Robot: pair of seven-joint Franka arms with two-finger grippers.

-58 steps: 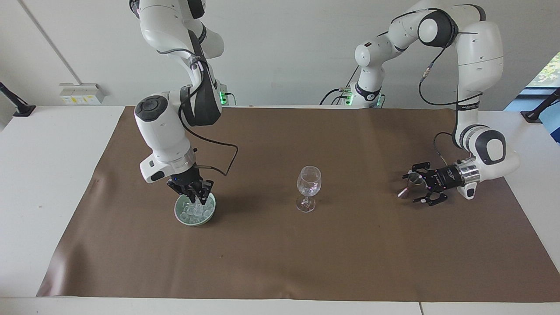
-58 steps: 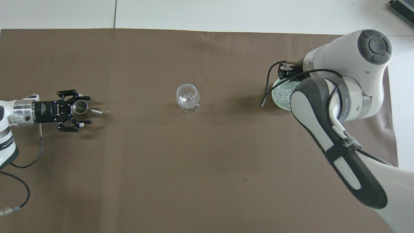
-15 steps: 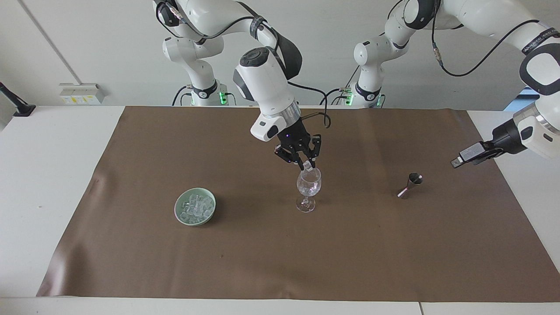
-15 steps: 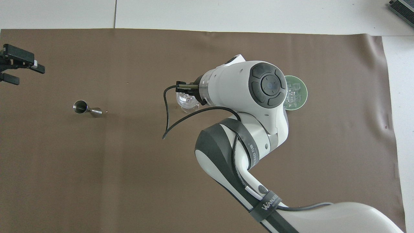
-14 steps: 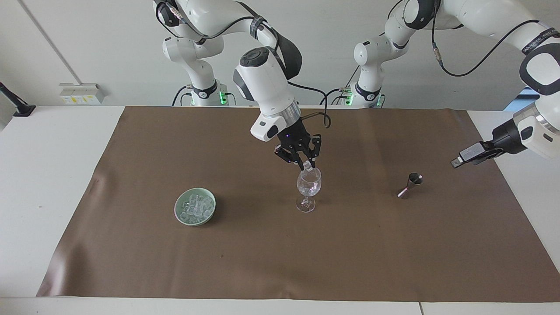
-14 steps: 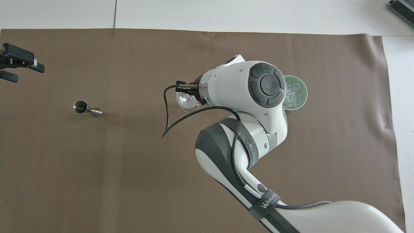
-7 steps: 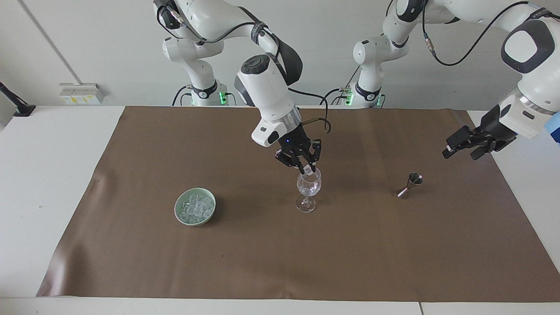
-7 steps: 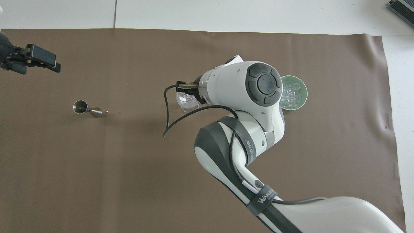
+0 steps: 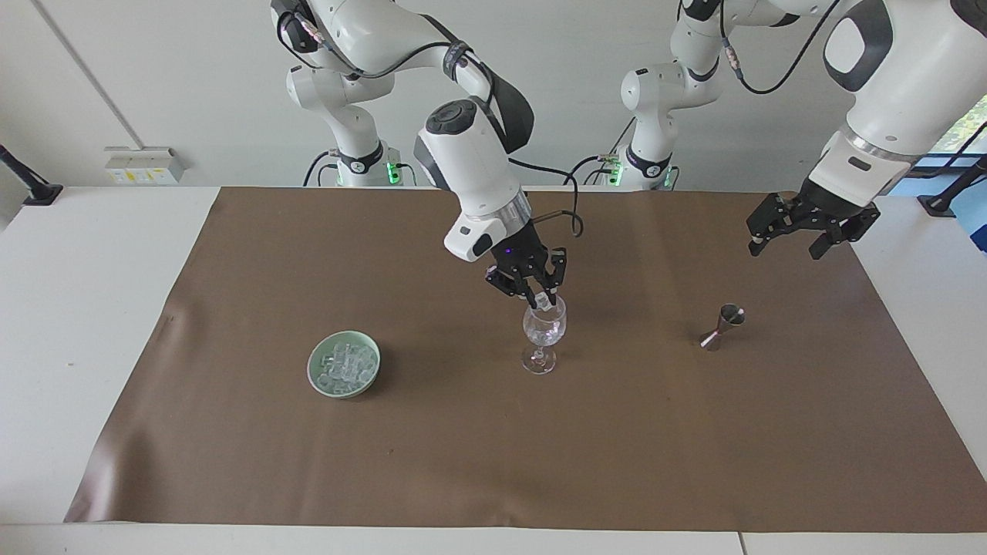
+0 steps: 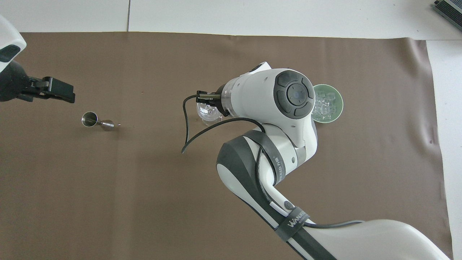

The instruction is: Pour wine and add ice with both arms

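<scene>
Over the wine glass, the right gripper held an ice cube in closed jaws; the left gripper hung open-jawed above the worktop.

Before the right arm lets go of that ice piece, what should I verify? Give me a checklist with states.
1. Right tool is over the mouth of the wine glass: ok.
2. Ice piece is pinched at the tool's tips: ok.
3. Wine glass stands upright on the mat: ok.
4. Tool tips are clear of the glass rim: cannot tell.
5. Left tool is open, raised near the jigger, out of the way: ok.
6. Bowl holds an ice heap for further pieces: ok.
</scene>
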